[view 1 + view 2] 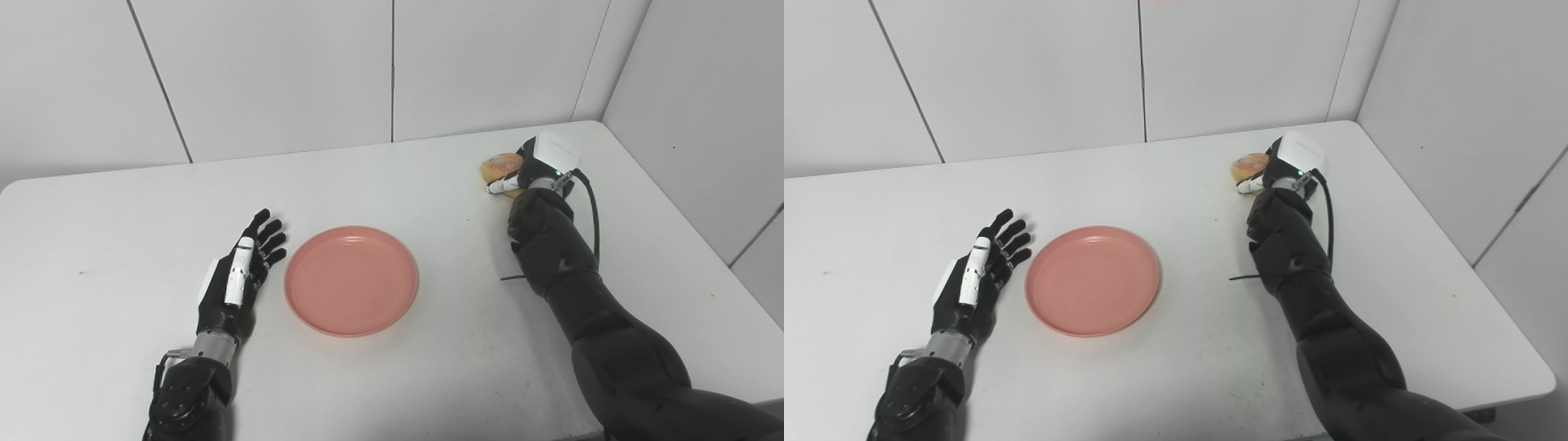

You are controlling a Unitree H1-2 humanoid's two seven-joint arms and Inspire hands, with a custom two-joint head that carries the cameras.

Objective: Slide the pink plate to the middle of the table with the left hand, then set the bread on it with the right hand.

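The pink plate (351, 280) lies flat near the middle of the white table (110, 202), empty. Just to its left, the left hand (236, 282) rests low over the tabletop with fingers spread and holding nothing, close beside the plate's rim but apart from it. Far right, near the back edge, the right hand (531, 168) is wrapped around the bread roll (501, 165), well apart from the plate.

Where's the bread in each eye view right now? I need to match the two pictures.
Left eye view: the bread is upper right, at the table's far side, with the right hand around it.
Right eye view: the bread is upper right of centre, nearer the middle of the picture.
Shared landmark: the pink plate, lying apart from the bread.
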